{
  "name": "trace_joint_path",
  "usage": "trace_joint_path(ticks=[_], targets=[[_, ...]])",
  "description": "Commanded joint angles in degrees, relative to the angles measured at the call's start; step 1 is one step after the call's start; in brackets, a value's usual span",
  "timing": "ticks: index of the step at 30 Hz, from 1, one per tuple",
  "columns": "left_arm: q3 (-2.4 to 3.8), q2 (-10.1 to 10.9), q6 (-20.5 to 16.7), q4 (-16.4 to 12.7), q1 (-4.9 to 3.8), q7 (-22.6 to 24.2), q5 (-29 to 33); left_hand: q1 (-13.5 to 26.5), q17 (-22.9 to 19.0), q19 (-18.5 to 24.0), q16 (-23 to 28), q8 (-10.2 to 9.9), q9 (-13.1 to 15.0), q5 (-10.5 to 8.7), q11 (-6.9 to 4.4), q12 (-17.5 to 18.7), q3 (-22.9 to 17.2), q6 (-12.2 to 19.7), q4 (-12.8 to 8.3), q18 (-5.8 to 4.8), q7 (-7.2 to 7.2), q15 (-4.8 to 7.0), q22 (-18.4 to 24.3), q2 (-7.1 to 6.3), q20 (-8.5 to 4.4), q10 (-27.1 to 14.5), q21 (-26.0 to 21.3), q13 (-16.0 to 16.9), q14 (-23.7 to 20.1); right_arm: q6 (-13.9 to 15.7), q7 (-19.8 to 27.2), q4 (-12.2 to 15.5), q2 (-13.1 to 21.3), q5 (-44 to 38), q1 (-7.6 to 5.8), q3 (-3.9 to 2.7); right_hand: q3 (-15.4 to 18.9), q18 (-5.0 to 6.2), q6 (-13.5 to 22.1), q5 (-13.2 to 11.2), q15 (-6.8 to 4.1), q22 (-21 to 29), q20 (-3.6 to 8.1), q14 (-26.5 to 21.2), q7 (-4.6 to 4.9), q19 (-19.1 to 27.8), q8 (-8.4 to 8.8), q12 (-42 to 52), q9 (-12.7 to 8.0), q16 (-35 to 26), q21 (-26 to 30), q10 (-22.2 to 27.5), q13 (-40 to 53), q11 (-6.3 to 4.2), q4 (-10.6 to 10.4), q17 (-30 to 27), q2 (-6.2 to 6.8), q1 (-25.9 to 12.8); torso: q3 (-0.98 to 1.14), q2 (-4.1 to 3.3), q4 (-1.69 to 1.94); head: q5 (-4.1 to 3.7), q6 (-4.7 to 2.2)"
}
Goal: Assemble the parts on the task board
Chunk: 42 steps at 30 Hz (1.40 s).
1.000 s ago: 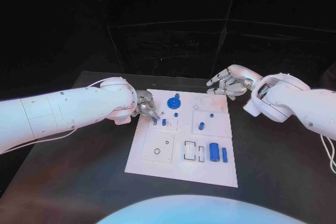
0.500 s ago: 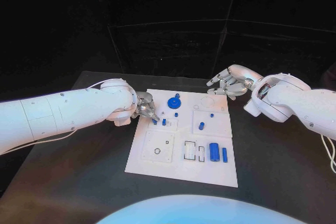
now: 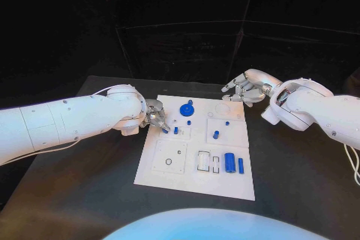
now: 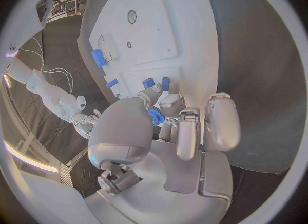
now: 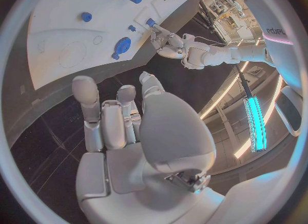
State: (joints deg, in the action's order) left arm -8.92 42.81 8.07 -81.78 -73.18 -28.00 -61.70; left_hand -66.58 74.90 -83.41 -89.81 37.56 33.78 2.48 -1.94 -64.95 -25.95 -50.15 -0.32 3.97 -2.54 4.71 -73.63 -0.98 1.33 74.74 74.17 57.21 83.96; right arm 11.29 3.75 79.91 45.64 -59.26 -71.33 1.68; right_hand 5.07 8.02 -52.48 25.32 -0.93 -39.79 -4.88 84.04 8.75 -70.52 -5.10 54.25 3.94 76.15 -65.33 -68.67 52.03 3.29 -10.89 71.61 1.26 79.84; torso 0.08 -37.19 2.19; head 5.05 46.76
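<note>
My left robot hand (image 3: pixel 156 116) pinches a small blue peg (image 3: pixel 165 129); I should lower it squarely into the task board (image 3: pixel 196 182), with my right robot hand (image 3: pixel 244 88) released.

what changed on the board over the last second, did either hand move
Hardly anything. The left hand drew very slightly nearer the robot along the task board's left edge, fingertips at a small blue part. The right hand stayed raised beyond the far right corner; the blue parts kept their places.
</note>
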Motion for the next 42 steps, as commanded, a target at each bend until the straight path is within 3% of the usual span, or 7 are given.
trace_joint_path(ticks=[1, 8, 20, 28, 36, 39, 42], targets=[[-0.09, 0.03, 1.49, -0.21, 0.12, -0.54, -0.15, -0.58, 15.1, -0.29, -0.19, 0.17, 0.09, 0.25, 0.13, -0.13, -5.39, 0.01, -5.1, 0.09, 0.23, 0.31, -0.09, -0.16, -0.15, 0.3, 0.32, 0.01, 6.04, -0.35, 0.5, 0.01, -0.03, 0.16, -0.09, -0.03, -0.19, 0.52, -0.09, 0.29, -0.26, 0.09, 0.05, 1.94, -0.16, 0.29, -0.3, -0.25, 0.0, -0.25, 0.35, 0.29, -0.03, 0.07, -0.19, -0.06, -0.52, -0.17, -0.01, -0.01, -0.02, 0.04, 0.04], [-0.09, -0.3, 1.39, 0.01, 0.13, -0.59, -0.14, -0.39, 15.1, -0.26, -0.19, 0.17, 0.08, 0.24, 0.16, -0.14, -5.58, -0.13, -4.95, 0.1, 0.19, 0.31, -0.04, -0.08, -0.15, 0.37, 0.26, 0.03, 6.04, -0.29, 0.52, -0.01, -0.05, 0.16, -0.09, -0.03, -0.19, 0.52, -0.09, 0.29, -0.26, 0.09, 0.05, 1.94, -0.16, 0.29, -0.3, -0.25, 0.0, -0.25, 0.35, 0.29, -0.03, 0.07, -0.19, -0.06, -0.52, -0.17, 0.02, -0.01, -0.05, 0.05, 0.04], [-0.12, -1.96, 1.85, 1.83, 0.13, -1.34, -0.12, 2.23, 15.1, -0.19, -0.19, 0.43, 0.2, 0.22, 0.17, 0.03, -5.42, -0.82, -2.92, 0.15, 0.26, 0.3, 0.08, 0.22, -0.13, 0.48, 0.01, -0.2, 6.04, -0.23, 0.46, 0.09, -0.1, 0.16, -0.09, -0.03, -0.19, 0.52, -0.09, 0.29, -0.26, 0.09, 0.05, 1.94, -0.16, 0.29, -0.3, -0.25, 0.0, -0.25, 0.35, 0.29, -0.03, 0.07, -0.19, -0.06, -0.52, -0.17, 0.05, -0.04, -0.08, -0.01, 0.24], [-0.78, -2.47, 2.56, 2.43, 0.13, -1.53, -0.12, 2.5, 15.1, -0.22, -0.19, 0.51, 0.25, 0.22, 0.14, -0.04, -5.4, -0.93, -2.71, 0.14, 0.3, 0.32, 0.01, 0.31, -0.15, 0.54, 0.05, -0.11, 6.04, -0.23, 0.45, 0.1, -0.09, 0.16, -0.09, -0.03, -0.19, 0.52, -0.09, 0.29, -0.26, 0.09, 0.05, 1.94, -0.16, 0.29, -0.3, -0.25, 0.0, -0.25, 0.35, 0.29, -0.03, 0.07, -0.19, -0.06, -0.52, -0.17, 0.0, -0.01, -0.03, -0.15, 0.34], [-0.97, -2.64, 2.74, 2.71, 0.13, -1.59, -0.11, 2.54, 15.1, -0.21, -0.19, 0.54, 0.26, 0.22, 0.13, -0.03, -5.38, -0.95, -2.69, 0.15, 0.31, 0.33, 0.03, 0.3, -0.15, 0.54, 0.03, -0.12, 6.04, -0.23, 0.47, 0.08, -0.13, 0.16, -0.09, -0.03, -0.19, 0.52, -0.09, 0.29, -0.26, 0.09, 0.05, 1.94, -0.16, 0.29, -0.3, -0.25, 0.0, -0.25, 0.35, 0.29, -0.03, 0.07, -0.19, -0.06, -0.52, -0.17, 0.0, -0.02, 0.01, -0.21, 0.38], [-0.98, -2.63, 2.5, 2.8, 0.13, -1.57, -0.08, 3.28, 15.1, -0.19, -0.19, 0.64, 0.34, 0.22, 0.14, 0.1, -4.79, -1.05, -2.38, 0.16, 0.32, 0.34, 0.07, -0.33, -0.17, 0.46, -0.04, -0.3, 6.04, -0.19, 0.48, 0.07, -0.13, 0.16, -0.09, -0.03, -0.2, 0.54, -0.09, 0.36, -0.25, 0.31, 0.05, 1.93, -0.15, 0.34, -0.31, -0.41, 0.0, -0.38, 0.5, 0.39, -0.21, 0.07, -0.3, -0.18, -0.55, -0.2, -0.01, -0.01, 0.01, -0.22, 0.39], [-0.99, -2.62, 1.92, 2.97, 0.13, -1.58, 0.18, 6.12, 15.1, -0.12, -0.19, 0.51, 0.27, 0.22, 0.39, 0.86, -2.42, -1.0, -0.84, 0.2, 0.0, 0.24, 0.23, -2.03, -0.16, -0.07, -0.25, -1.26, 6.04, -0.13, 0.49, 0.06, -0.14, 0.16, -0.09, -0.03, -0.2, 0.54, -0.09, 0.36, -0.25, 0.31, 0.05, 1.93, -0.15, 0.34, -0.31, -0.41, 0.0, -0.38, 0.5, 0.39, -0.21, 0.07, -0.3, -0.18, -0.55, -0.2, 0.0, 0.0, 0.03, -0.22, 0.36]])
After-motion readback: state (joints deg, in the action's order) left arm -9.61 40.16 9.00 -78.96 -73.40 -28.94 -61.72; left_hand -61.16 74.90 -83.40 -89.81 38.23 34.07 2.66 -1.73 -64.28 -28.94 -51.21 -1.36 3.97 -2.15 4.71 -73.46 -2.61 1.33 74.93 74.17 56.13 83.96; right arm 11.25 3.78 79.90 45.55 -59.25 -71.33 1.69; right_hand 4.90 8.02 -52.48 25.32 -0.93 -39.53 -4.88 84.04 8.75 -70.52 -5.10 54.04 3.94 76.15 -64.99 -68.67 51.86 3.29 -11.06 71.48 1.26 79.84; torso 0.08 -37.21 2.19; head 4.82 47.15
